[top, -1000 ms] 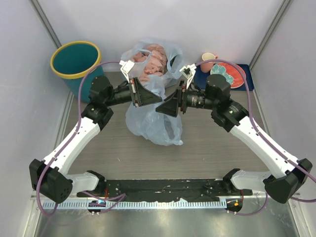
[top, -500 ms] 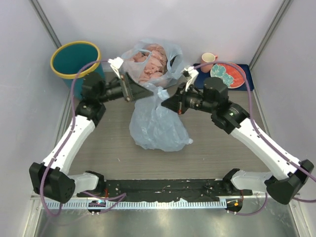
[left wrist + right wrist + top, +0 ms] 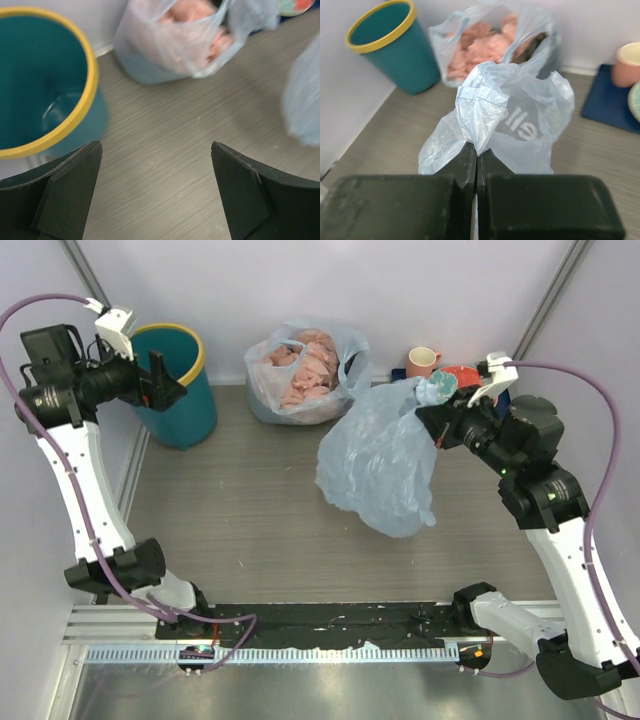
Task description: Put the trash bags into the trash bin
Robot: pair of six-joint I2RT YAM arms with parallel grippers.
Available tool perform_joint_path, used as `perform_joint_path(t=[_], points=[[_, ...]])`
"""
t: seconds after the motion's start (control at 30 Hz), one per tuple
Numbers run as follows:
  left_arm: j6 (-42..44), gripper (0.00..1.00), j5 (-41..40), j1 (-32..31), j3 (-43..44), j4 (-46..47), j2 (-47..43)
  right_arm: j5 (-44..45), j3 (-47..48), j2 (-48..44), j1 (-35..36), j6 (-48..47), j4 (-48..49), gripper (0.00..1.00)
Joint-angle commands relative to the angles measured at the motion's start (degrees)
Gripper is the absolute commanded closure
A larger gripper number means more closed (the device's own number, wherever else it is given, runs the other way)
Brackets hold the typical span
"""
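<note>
The trash bag (image 3: 378, 465) is a thin light-blue film bag hanging right of centre, its bottom near the floor. My right gripper (image 3: 428, 418) is shut on a bunched fold at its top; the right wrist view shows the film (image 3: 515, 110) pinched between the closed fingers of that gripper (image 3: 476, 150). The trash bin (image 3: 185, 405), teal with a yellow rim, stands at the far left. Raised beside the bin, my left gripper (image 3: 165, 382) is open and holds nothing. In the left wrist view that gripper (image 3: 156, 145) hangs over bare floor, with the bin (image 3: 35, 85) at its left.
A clear bag of pink lumps (image 3: 305, 365) sits against the back wall between bin and right arm. A pink mug (image 3: 422, 360) and a red plate (image 3: 468, 373) on a navy mat (image 3: 500, 405) stand at the back right. Walls close in on both sides.
My left gripper let go of the blue bag and swung back left to the bin. My right gripper shut on the bag and carried it up and to the right.
</note>
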Motion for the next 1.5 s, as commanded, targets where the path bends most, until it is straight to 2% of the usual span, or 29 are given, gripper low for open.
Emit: perform_joint_path(t=[0.0,0.07,0.1,0.23,0.5,0.77,0.97,1.07,1.17,1.2,1.3,1.4,1.43,1.47], points=[[21.29,0.05,-12.65,-0.11,6.85,-16.8,8.52,12.43,5.95,-1.96,-0.94,-6.34,-3.21,0.99],[22.97,0.06,-14.69,-0.11,10.02,-17.24,13.25,16.13,6.66,-2.04,-0.94,-6.7,-4.71,0.99],[24.46,0.09,-16.01,0.06,10.81,-17.07,14.67,17.98,6.92,-2.05,-1.03,-7.31,-4.97,0.99],[24.21,0.13,-16.72,-0.03,10.3,-10.24,18.02,22.29,6.4,-2.49,-1.03,-8.2,-5.33,0.99],[27.1,0.14,-17.7,-0.91,10.21,-4.67,22.94,23.01,5.43,-3.01,-1.03,-8.55,-6.29,0.99],[34.13,0.2,-16.82,-1.52,10.91,-8.27,28.13,22.75,5.52,-2.66,-1.12,-8.81,-6.65,0.99],[36.07,0.23,-13.04,-1.61,12.66,-12.4,26.64,21.69,5.26,-2.84,-1.12,-8.55,-7.08,0.99],[38.89,0.23,-9.17,-1.61,13.02,-16.01,22.17,21.43,5.08,-3.19,-1.12,-8.99,-7.35,0.99],[35.82,0.22,-7.24,-1.61,9.08,-10.32,15.76,20.47,4.56,-3.19,-1.12,-8.73,-7.35,0.99],[34.5,0.2,-6.97,-1.61,6.37,-4.9,14.26,20.2,4.38,-3.1,-1.12,-8.64,-7.26,0.99],[31.42,0.16,-7.06,-1.61,3.17,3.82,12.31,18.97,3.85,-2.75,-1.21,-7.32,-7.17,0.99],[31.24,0.16,-8.11,-1.61,9.3,3.6,17.04,17.39,3.94,-2.75,-1.21,-6.27,-7.0,0.99],[31.33,0.16,-8.2,-1.61,12.11,2.2,21.15,17.3,3.85,-2.84,-1.21,-6.27,-7.0,0.99],[31.67,0.16,-7.94,-1.52,17.97,0.79,22.93,17.12,3.76,-2.92,-1.29,-6.0,-7.0,0.99]])
